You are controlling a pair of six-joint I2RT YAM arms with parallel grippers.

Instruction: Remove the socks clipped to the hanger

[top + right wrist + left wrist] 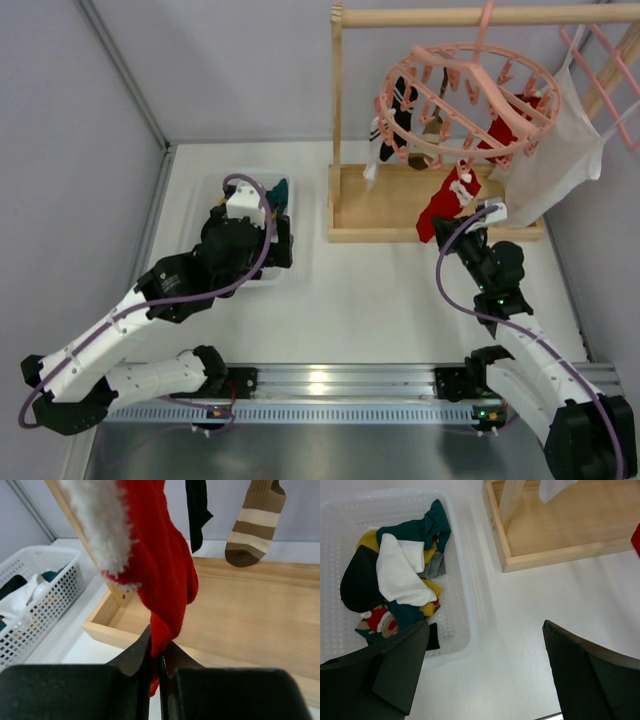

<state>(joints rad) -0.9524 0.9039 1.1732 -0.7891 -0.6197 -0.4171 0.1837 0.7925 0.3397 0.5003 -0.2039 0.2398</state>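
1. One pink hanger (383,100).
2. Maybe five socks (447,203) hang on it, some half hidden by clips: two red, one black, one brown, one white.
3. One white basket (210,195).
4. One wooden stand (345,200).
5. One big white cloth (560,150).
6. Two robot arms (170,285).

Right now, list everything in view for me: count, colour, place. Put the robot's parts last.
hanger: one, pink, round, hung from the stand's top bar.
red sock: one, red with a white fluffy cuff, hanging low from the hanger.
other clipped socks: several, black, brown striped, white and red, around the ring.
wooden stand: one, light wood, far right of the table.
white cloth: one, white, hanging right of the hanger.
pink rack: one, pink, top right corner.
basket: one, white, left of the stand.
loose socks: a pile, green, white, black and yellow, inside the basket.
left gripper: open, above the basket's near corner.
right gripper: shut on the red sock's toe.
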